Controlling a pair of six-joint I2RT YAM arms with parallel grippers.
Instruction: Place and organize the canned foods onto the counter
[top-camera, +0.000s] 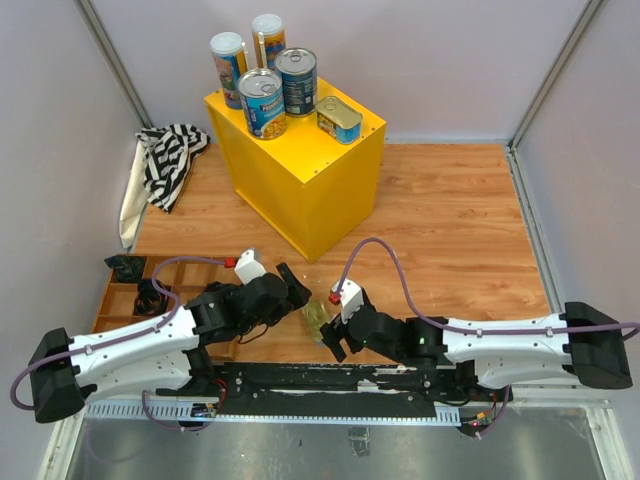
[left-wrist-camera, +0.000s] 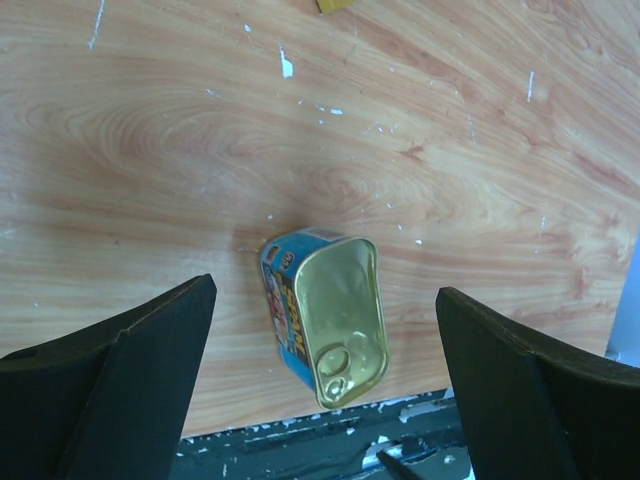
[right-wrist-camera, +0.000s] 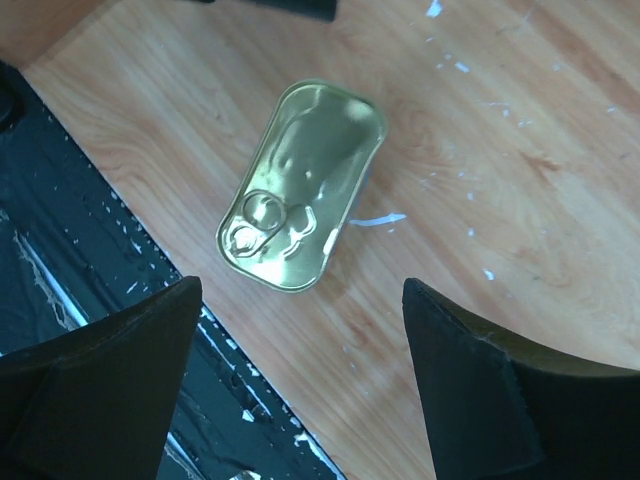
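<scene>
A wood-grain surface — flecked with white marks — is boxed in by plain grey-lilac walls behind it and at both its sides, metal posts at its far corners. A striped cloth lies at its far left corner, a compartmented wooden tray at its near left.

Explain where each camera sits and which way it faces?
Top external: above, behind the robot, looking down; shows left arm, right arm, yellow counter, gold tin.
Left wrist: on the left arm, facing down at the tin; left fingers flank it.
Right wrist: on the right arm, facing down; right fingers flank the tin.
Shared: all three show that tin.
</scene>
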